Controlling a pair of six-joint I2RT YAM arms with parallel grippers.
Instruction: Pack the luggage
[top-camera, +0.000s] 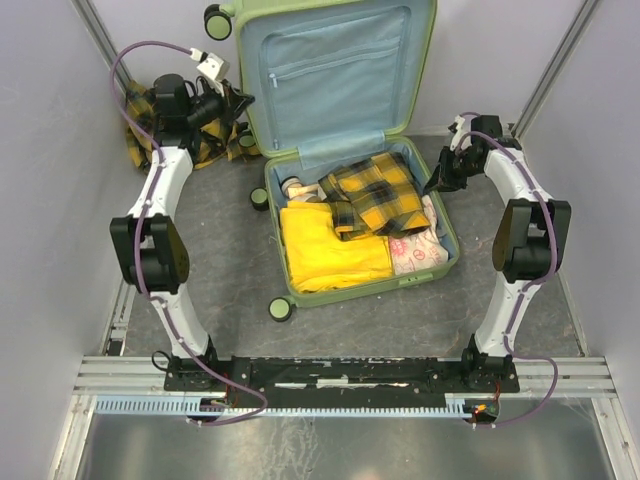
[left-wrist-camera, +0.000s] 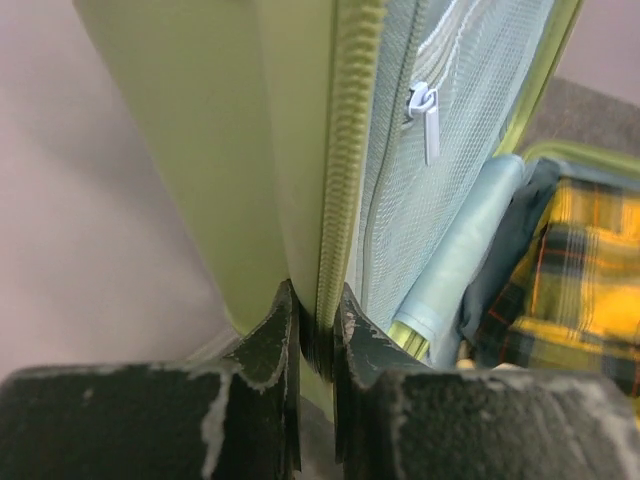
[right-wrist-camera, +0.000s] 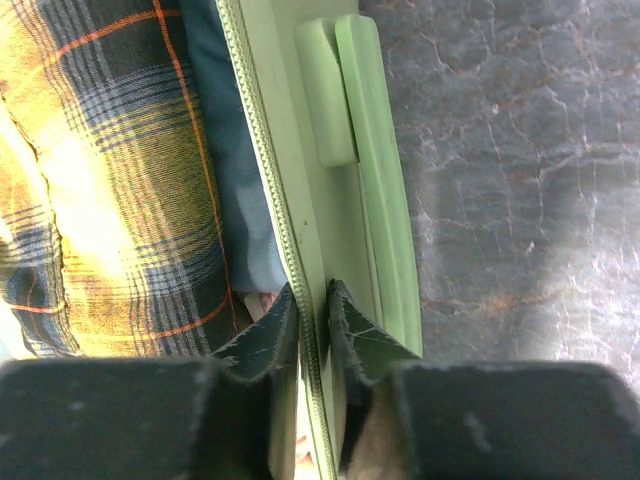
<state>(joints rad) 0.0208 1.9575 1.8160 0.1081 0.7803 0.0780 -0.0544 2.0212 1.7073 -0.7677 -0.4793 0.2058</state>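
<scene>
The luggage (top-camera: 410, 60) is a lime-green hard-shell suitcase lying open, its lid standing up at the back with the light blue lining and zip pocket facing me. The base holds a yellow plaid garment (top-camera: 375, 195), a folded yellow cloth (top-camera: 325, 250) and a pink patterned cloth (top-camera: 420, 250). My left gripper (top-camera: 237, 105) is shut on the lid's left zipper edge (left-wrist-camera: 345, 150), one finger on each side in the left wrist view (left-wrist-camera: 318, 303). My right gripper (top-camera: 441, 182) is shut on the base's right rim (right-wrist-camera: 300, 200), pinching the zipper edge (right-wrist-camera: 312, 297) beside the side handle (right-wrist-camera: 340, 90).
A second plaid cloth (top-camera: 135, 140) lies bunched on the dark table behind the left arm. Small wheels (top-camera: 281, 309) stick out of the suitcase's left side. Grey walls close in on both sides, and the arm bases stand on a rail (top-camera: 340, 375) at the near edge.
</scene>
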